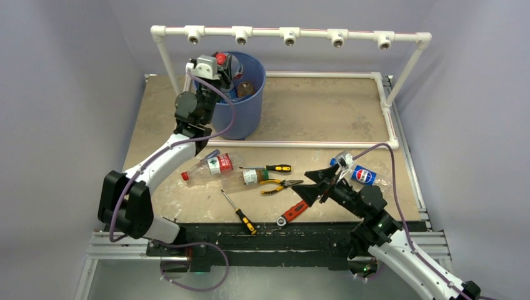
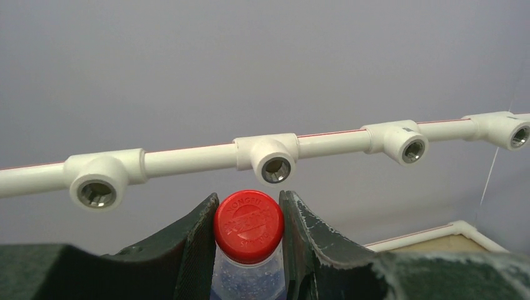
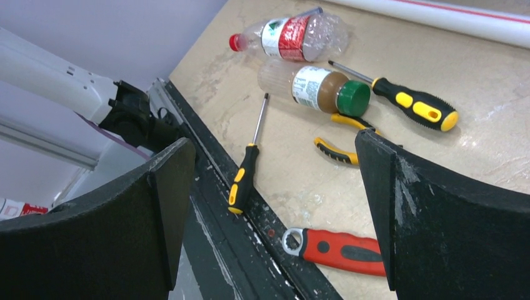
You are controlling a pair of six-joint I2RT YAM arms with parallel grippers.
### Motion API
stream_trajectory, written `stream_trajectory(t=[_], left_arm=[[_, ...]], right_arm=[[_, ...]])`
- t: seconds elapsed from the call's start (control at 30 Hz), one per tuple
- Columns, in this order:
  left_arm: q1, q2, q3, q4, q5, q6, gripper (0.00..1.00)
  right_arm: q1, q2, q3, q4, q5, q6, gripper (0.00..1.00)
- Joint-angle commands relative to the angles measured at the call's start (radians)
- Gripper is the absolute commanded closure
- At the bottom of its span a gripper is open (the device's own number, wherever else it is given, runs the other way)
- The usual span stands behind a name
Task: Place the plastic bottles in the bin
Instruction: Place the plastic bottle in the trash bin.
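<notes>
Grey walls (image 1: 62,62) all round, tan table (image 1: 312,119) below, white pipe frame (image 1: 265,31) across the back. I'm watching the blue bin (image 1: 240,119) at the back, left of centre. My left gripper (image 1: 220,62) hangs over its mouth, jaws narrowed onto the neck of a clear red-capped bottle (image 2: 248,278), a finger on either side of the red cap (image 2: 248,224). On the wrist view the cap points up toward the camera, so the body hangs down below the fingers.

I reckon this is the drop. To do it well, I want the whole bottle inside the rim line before letting go. Then I open wide in 1 move so neither finger drags it sideways, and lift out without knocking the rim or the frame.

What looks like an orange-brown bottle (image 1: 245,87) lies inside the bin already. My right gripper (image 1: 322,181) is spread fully, holding nothing, over the near side of the table.

3 bottles wait there: a red-label bottle (image 1: 209,167), a green-capped bottle (image 1: 247,177) just beside it, and a blue-label bottle (image 1: 361,175) by the right arm. The screwdrivers (image 1: 239,212), pliers (image 1: 280,185) and wrench (image 1: 292,212) aren't mine to move.
</notes>
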Motion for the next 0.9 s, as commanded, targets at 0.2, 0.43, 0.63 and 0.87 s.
stream_trajectory(t=[0.2,0.43,0.63,0.87], left_arm=[[0.009,0.138,-0.032,0.394,0.086,-0.029,1.0],[0.009,0.223,-0.061,0.427,0.041,-0.029,1.0],[0.01,0.236,-0.087,0.338,-0.001,-0.069,1.0],[0.01,0.22,-0.132,0.345,-0.015,-0.087,1.0]], right_arm=[[-0.001,0.071,-0.018,0.101,0.009,0.003,0.01],[-0.001,0.076,-0.027,0.117,0.006,0.018,0.01],[-0.001,0.074,-0.026,0.11,0.004,0.015,0.01],[-0.001,0.053,-0.03,0.095,0.001,0.017,0.01]])
